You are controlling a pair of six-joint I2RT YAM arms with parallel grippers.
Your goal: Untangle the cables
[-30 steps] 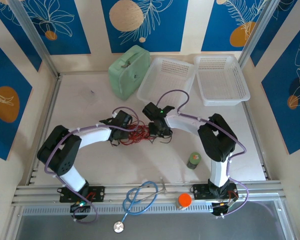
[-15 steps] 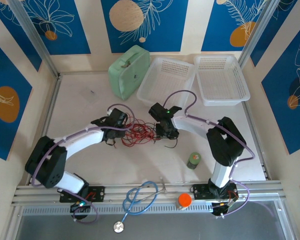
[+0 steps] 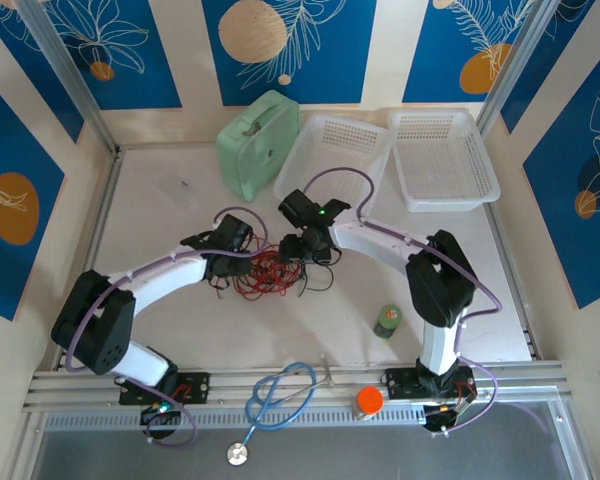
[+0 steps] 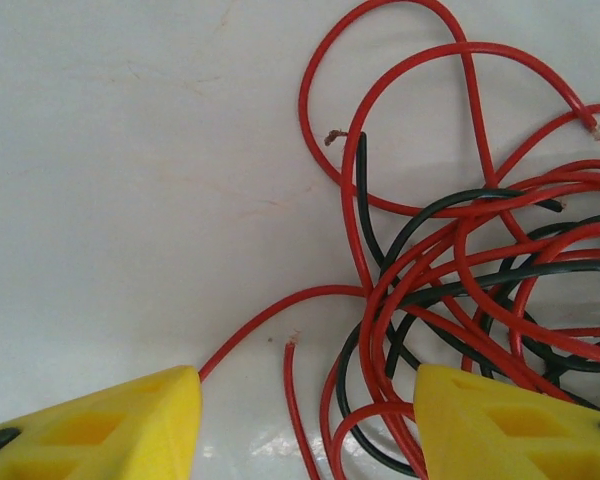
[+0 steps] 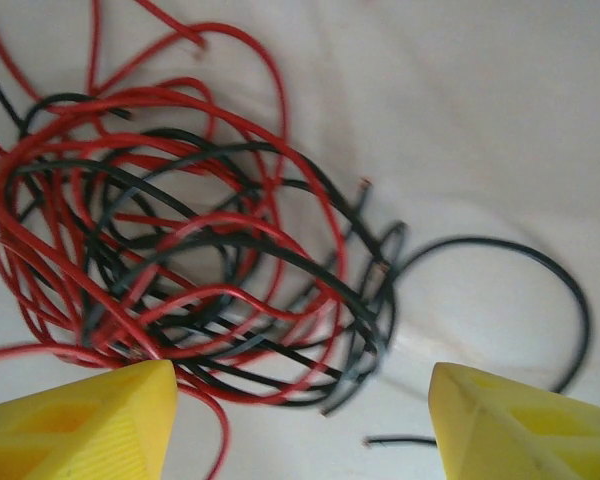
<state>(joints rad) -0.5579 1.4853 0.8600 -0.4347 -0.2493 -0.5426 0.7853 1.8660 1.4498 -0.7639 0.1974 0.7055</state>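
Bright red cables (image 3: 263, 278), black cables (image 4: 362, 175), mint-green case (image 3: 255, 145), white table (image 3: 160, 220).

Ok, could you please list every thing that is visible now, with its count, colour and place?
thin red wires: several, red, table centre, tangled
thin black wires: several, black, same tangle, one loop sticking out
white perforated plastic baskets: two, white, back right, side by side
mint-green hard case: one, green, back, left of the baskets
small green can: one, green, near right
orange-capped container: one, orange, near rail
blue-tubed stethoscope with metal disc: one, blue, near rail
table: one, white
left gripper: one, yellow fingers, open over the tangle
right gripper: one, yellow fingers, open over the tangle
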